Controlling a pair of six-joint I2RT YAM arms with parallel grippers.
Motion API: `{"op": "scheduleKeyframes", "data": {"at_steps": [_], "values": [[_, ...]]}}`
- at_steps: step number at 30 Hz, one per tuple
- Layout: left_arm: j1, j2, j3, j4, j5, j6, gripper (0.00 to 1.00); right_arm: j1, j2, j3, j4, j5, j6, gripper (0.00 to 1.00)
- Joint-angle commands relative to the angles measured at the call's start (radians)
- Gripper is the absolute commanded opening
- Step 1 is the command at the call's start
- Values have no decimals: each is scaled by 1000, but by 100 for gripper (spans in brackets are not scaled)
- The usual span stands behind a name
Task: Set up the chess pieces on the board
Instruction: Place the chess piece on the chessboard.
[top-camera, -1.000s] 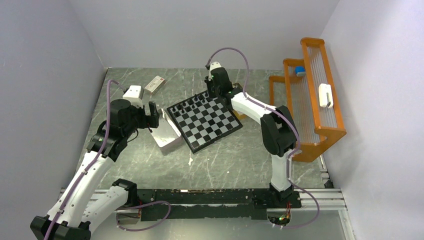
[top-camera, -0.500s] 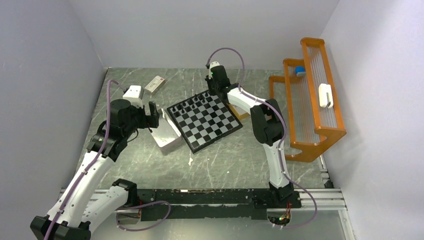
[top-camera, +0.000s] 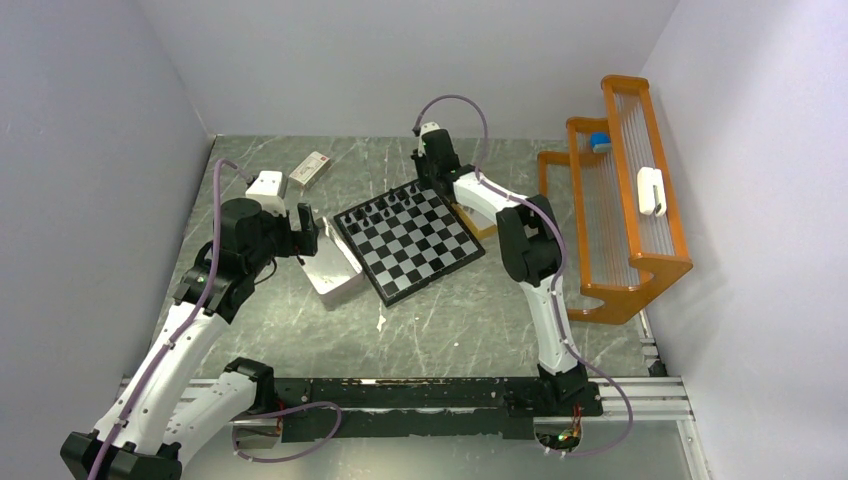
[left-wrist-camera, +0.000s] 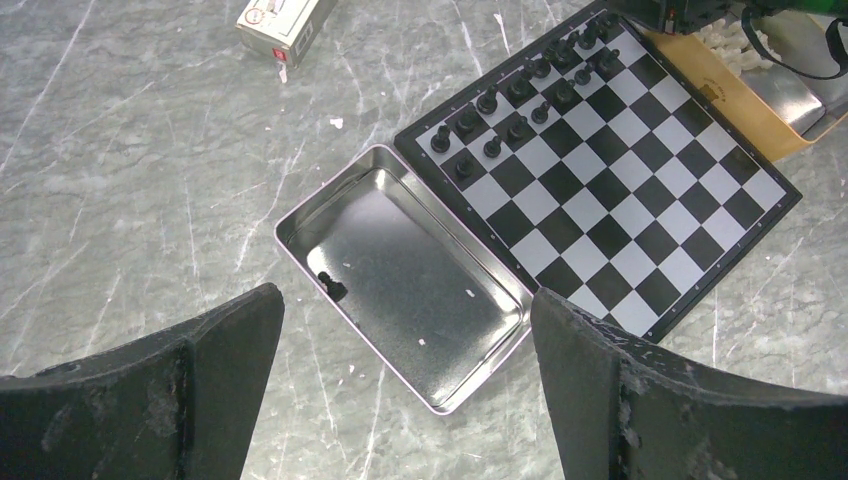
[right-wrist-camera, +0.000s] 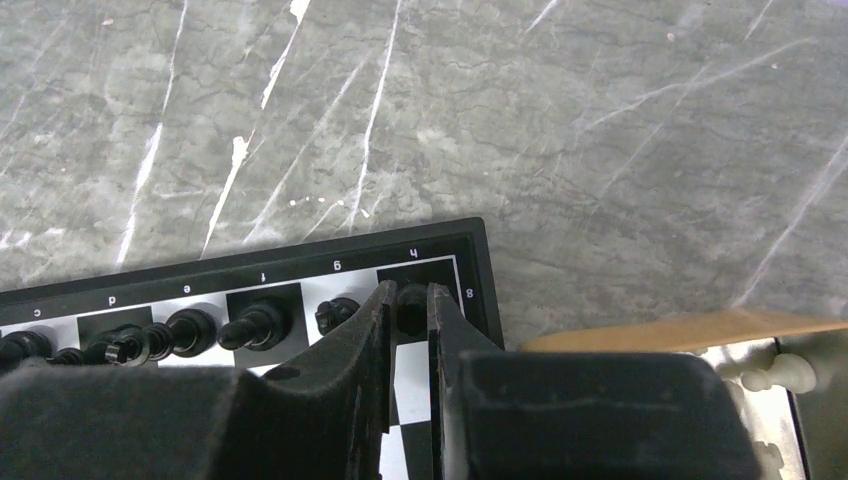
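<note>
**Right gripper** (right-wrist-camera: 408, 290): jaws drawn nearly together on a tiny black chessman (right-wrist-camera: 412, 308). It stands on the far corner square of the flat black-and-pale checked chessboard (right-wrist-camera: 300, 262), just inside the thin dark rim. The piece sits between the two fingertips and appears pinched. Whether its base rests on the square cannot be confirmed.

**Left gripper** (left-wrist-camera: 405, 300): jaws spread wide, nothing held. It hovers above the open silver rectangular tin (left-wrist-camera: 430, 280), which lies just beside one edge of the board. The tin contains one lone black pawn (left-wrist-camera: 333, 288).

**Other items:** the other black chessmen (left-wrist-camera: 520, 90) occupy the two far ranks. Cream-white chessmen (right-wrist-camera: 770, 375) lie in the tan tray (right-wrist-camera: 650, 332) beside the board's far corner.

**Handling assessment:** the pieces are judged very light, rigid and smooth, with narrow bases. They would be easily toppled, or flicked out of a loose pinch. The neighbour on the adjacent square stands close to the pinched piece.

**Recommended hold:** from above, one finger on either side of the stem below the head. Use light pressure and withdraw straight up after release, clear of the neighbour
</note>
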Motion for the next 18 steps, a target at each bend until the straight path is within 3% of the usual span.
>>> {"op": "scheduleKeyframes", "data": {"at_steps": [1, 18], "values": [[-6, -11, 7, 32, 1, 13, 97, -7, 35, 59, -37, -11, 9, 14], [-6, -9, 9, 32, 0, 13, 98, -13, 98, 149, -120, -11, 9, 16]]}}
